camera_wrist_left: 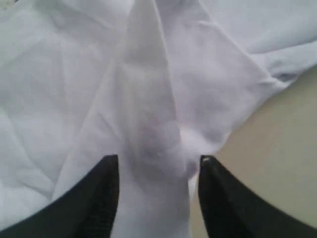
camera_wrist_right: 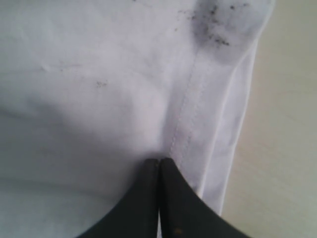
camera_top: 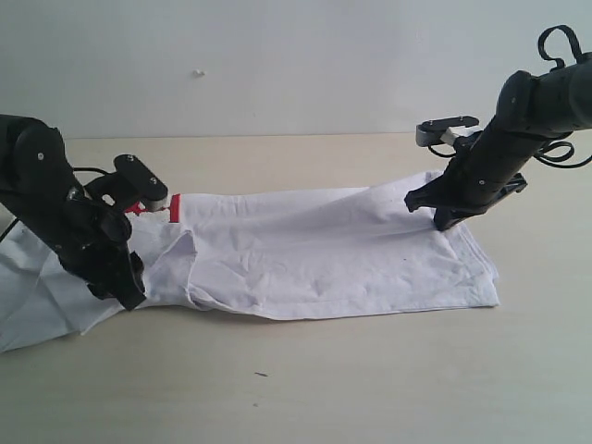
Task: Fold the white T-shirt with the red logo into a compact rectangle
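Found white T-shirt (camera_top: 324, 254) spread lengthwise on worktop (camera_top: 370, 388). Noted left hand (camera_wrist_left: 158, 171) half open astride a raised cloth ridge. Saw right hand (camera_wrist_right: 159, 161) closed tight at hem seam; cannot tell whether gripping.

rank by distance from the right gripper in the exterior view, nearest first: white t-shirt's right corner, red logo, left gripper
1. white T-shirt's right corner, right side, beside the right gripper
2. red logo, at the shirt's left end
3. left gripper, far left, just past the logo
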`<action>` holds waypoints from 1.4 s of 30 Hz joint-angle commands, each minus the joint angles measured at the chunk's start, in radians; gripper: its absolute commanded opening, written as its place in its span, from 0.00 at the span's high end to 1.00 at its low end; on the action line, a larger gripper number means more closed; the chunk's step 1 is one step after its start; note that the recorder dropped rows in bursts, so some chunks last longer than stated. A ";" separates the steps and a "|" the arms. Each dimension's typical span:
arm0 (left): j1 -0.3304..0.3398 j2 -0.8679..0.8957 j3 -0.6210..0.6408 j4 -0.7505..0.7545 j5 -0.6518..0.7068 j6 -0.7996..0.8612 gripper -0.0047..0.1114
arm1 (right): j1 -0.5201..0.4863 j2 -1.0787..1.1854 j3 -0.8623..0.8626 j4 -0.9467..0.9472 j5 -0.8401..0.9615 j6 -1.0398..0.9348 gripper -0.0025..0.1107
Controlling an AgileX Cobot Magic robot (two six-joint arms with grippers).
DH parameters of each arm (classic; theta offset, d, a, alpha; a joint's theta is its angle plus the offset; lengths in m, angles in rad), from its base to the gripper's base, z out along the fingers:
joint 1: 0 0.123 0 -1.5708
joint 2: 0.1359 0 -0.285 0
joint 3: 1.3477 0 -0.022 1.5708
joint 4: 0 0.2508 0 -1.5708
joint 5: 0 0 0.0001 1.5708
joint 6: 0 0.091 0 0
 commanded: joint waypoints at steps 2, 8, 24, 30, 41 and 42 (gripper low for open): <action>0.003 -0.001 0.003 0.115 -0.028 -0.091 0.68 | 0.000 0.022 0.008 0.011 0.030 -0.010 0.98; 0.003 0.000 0.003 0.123 -0.017 -0.108 0.66 | 0.000 0.022 0.008 0.011 0.033 -0.010 0.98; 0.003 0.000 -0.060 0.230 -0.068 -0.017 0.96 | 0.000 0.022 0.008 0.011 0.027 -0.010 0.98; 0.003 0.000 -0.065 0.478 -0.193 0.071 0.96 | 0.000 0.022 0.008 0.011 0.021 -0.010 0.98; 0.003 0.098 -0.065 0.665 -0.316 0.074 0.77 | 0.000 0.022 0.008 0.011 0.016 -0.010 0.98; 0.005 0.103 -0.065 0.683 -0.319 0.062 0.73 | 0.000 0.022 0.008 0.011 0.016 -0.010 0.98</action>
